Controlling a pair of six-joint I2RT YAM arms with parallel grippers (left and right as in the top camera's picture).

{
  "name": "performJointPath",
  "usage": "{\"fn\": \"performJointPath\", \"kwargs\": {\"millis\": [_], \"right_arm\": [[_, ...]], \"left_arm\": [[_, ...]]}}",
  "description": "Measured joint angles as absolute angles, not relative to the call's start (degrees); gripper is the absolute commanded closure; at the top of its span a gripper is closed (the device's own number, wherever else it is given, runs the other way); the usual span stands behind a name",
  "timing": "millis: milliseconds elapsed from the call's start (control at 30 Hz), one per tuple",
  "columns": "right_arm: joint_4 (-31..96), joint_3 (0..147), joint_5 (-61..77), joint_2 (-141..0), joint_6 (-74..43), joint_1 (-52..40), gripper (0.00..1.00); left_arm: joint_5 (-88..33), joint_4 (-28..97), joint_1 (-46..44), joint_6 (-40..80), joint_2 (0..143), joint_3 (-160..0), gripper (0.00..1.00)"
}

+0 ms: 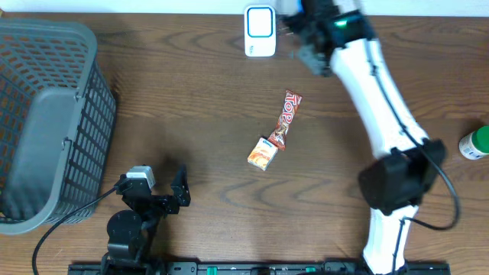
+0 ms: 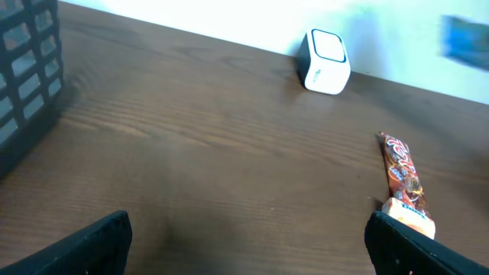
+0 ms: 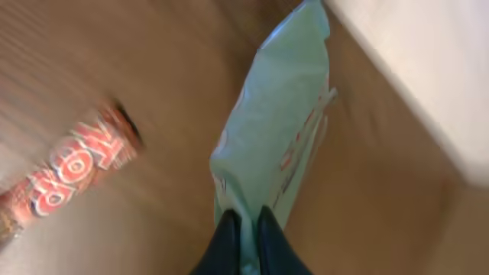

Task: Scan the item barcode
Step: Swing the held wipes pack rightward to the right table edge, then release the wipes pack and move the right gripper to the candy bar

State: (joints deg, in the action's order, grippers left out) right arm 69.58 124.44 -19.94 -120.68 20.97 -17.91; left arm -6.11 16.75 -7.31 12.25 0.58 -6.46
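My right gripper [image 3: 246,229] is shut on the lower edge of a pale green packet [image 3: 275,130], which sticks up and away from the fingers. In the overhead view that gripper [image 1: 302,32] hovers at the far edge of the table, just right of the white barcode scanner [image 1: 260,31]. The scanner [image 2: 326,61] also shows in the left wrist view, standing by the wall. My left gripper [image 1: 159,185] is held up at the near left, open, with only bare table between its fingers [image 2: 99,241].
A red candy bar [image 1: 288,116] and a small orange box [image 1: 262,153] lie mid-table. A grey plastic basket [image 1: 46,114] fills the left side. A green-capped bottle [image 1: 475,143] lies at the right edge.
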Motion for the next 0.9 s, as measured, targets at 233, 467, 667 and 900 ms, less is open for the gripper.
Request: {"fn": "performJointPath", "kwargs": {"millis": [233, 467, 667, 900], "right_arm": [[83.31, 122.89, -32.12, -120.14, 3.88, -5.72, 0.99], [81.19, 112.90, -35.70, -120.31, -5.02, 7.18, 0.99], [63.83, 97.45, -35.79, -120.77, -7.05, 14.52, 0.99], [56.93, 89.67, -35.51, -121.49, -7.44, 18.41, 0.38]], "left_arm": [[-6.11, 16.75, -7.33, 12.25, 0.58, -6.46, 0.02], [-6.11, 16.75, -7.33, 12.25, 0.60, -6.46, 0.02], [-6.11, 16.75, -7.33, 12.25, 0.58, -6.46, 0.02], [-6.11, 16.75, -7.33, 12.25, 0.58, -6.46, 0.02]]}}
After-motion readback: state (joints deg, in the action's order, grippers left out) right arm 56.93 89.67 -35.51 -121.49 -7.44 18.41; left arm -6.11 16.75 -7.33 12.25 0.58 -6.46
